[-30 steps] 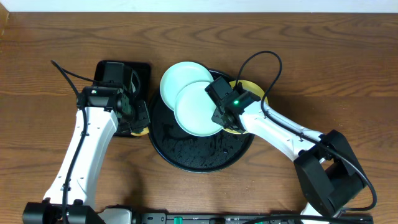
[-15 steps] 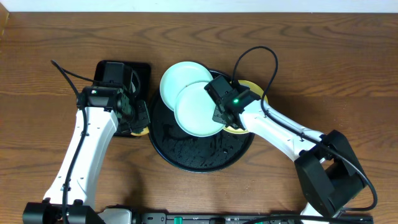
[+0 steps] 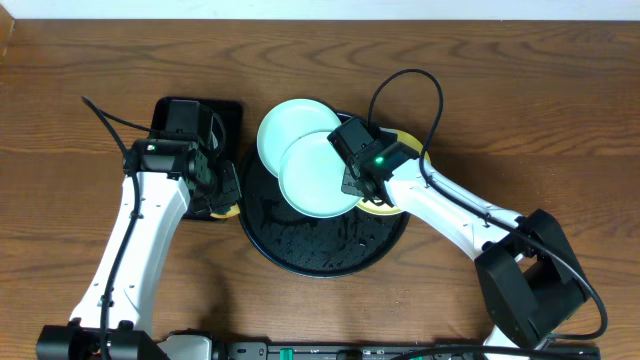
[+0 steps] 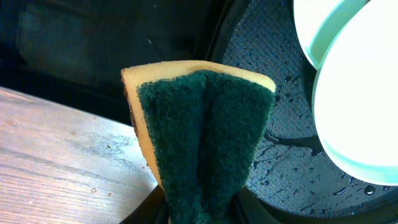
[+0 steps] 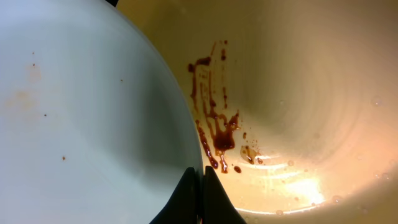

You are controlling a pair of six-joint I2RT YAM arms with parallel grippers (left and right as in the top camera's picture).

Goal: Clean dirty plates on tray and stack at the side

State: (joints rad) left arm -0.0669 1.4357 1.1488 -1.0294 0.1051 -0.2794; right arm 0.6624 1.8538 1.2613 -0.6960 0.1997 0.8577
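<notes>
Two pale mint-blue plates overlap on the round black tray (image 3: 300, 250): one at the back (image 3: 290, 125), one in front (image 3: 315, 180). My right gripper (image 3: 357, 183) is shut on the front plate's right rim (image 5: 93, 112), fingertips (image 5: 200, 186) pinching the edge. The pale yellow plate (image 3: 405, 140) lies under and behind it, with brown smears (image 5: 214, 124). My left gripper (image 3: 222, 190) is shut on a green-and-yellow sponge (image 4: 202, 130), held at the tray's left edge (image 4: 261, 56).
A smaller rectangular black tray (image 3: 175, 115) sits at the back left, under the left arm. The round tray's surface is wet with droplets (image 4: 273, 149). Bare wooden table (image 3: 560, 110) lies to the right and front.
My right gripper and the front mint plate have shifted very slightly; its cable has bent more to the left. The left arm has not moved.
</notes>
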